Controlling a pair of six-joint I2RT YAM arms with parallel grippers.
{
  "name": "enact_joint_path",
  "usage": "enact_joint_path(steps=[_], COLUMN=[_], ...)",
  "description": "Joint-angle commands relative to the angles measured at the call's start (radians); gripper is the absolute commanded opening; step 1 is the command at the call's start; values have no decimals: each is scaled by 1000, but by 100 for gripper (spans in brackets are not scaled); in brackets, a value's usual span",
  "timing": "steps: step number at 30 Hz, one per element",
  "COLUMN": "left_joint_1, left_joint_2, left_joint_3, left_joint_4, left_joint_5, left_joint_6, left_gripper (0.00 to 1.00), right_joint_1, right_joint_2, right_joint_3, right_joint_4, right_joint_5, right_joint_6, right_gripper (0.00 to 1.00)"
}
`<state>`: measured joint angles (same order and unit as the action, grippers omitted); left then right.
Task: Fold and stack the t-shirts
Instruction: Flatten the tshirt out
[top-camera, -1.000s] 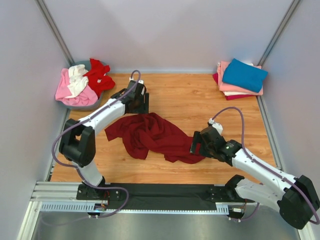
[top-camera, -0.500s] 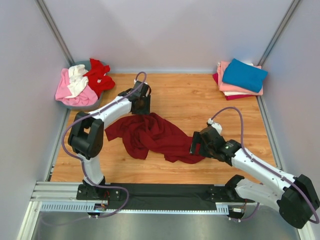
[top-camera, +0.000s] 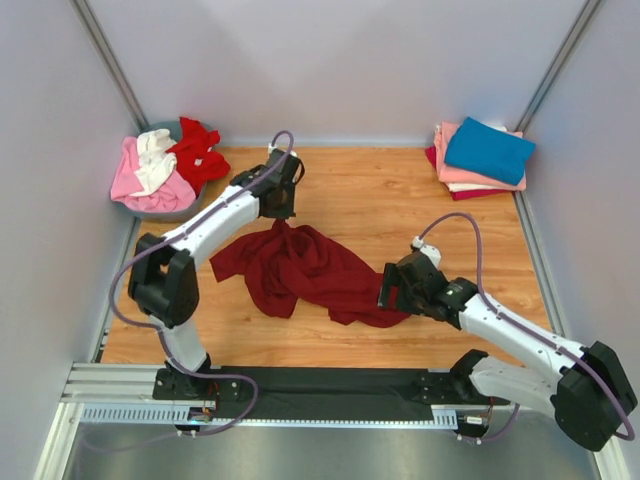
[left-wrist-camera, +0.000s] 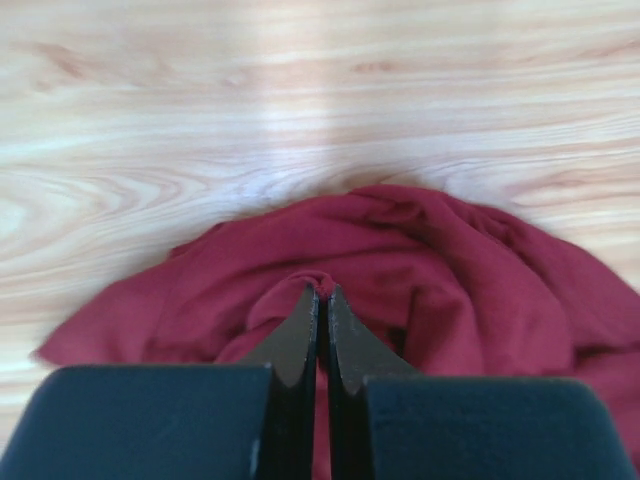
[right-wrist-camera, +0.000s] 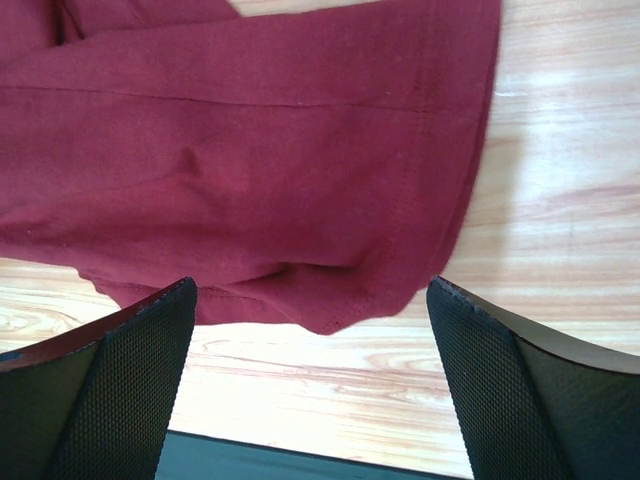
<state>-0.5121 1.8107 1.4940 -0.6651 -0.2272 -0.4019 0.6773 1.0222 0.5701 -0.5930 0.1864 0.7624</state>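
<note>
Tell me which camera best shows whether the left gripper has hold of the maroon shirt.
The left wrist view: the left gripper is shut with a fold of the maroon shirt pinched at its tips. The top view shows cloth peaking up to it, small. The right wrist view shows only another part of the shirt.

Made of a left arm (top-camera: 215, 224) and a right arm (top-camera: 503, 326) in smooth white tubes with chunky black joints, looped with thin purple cables (top-camera: 458, 215), tipped with flat black fingers (right-wrist-camera: 120, 375) bumpy like a net on the inside, and bolted by black bases (top-camera: 185, 382) onto a ridged silver rail (top-camera: 108, 388).
</note>
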Motion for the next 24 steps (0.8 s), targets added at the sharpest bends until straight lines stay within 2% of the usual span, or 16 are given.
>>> enact_joint_path(steps=[1,5,14,17,20,24], left_joint_1=[-16,-16,-16,-16,-16,-16], left_joint_2=[-247,-365,-516,-524,-545,-631], left_joint_3=[121,167,15,14,-14,-163], left_joint_4=[-79,-133,-88,-108,-111,-100], left_joint_5=[-107,-182,-182,-184,-182,-179], left_joint_6=[58,87,63,66,64,28], left_gripper=[0,0,0,0,0,0], right_joint_1=[4,50,149,148,142,67], right_joint_2=[18,26,199,260,239,176], right_joint_3=[28,30,77,114,151,160], right_joint_4=[70,108,176,182,199,281], right_joint_5=[-21,-25,16,38,53,-17], right_joint_6=[2,15,17,-6,-29,-49], right_gripper=[98,96,92,93,95,95])
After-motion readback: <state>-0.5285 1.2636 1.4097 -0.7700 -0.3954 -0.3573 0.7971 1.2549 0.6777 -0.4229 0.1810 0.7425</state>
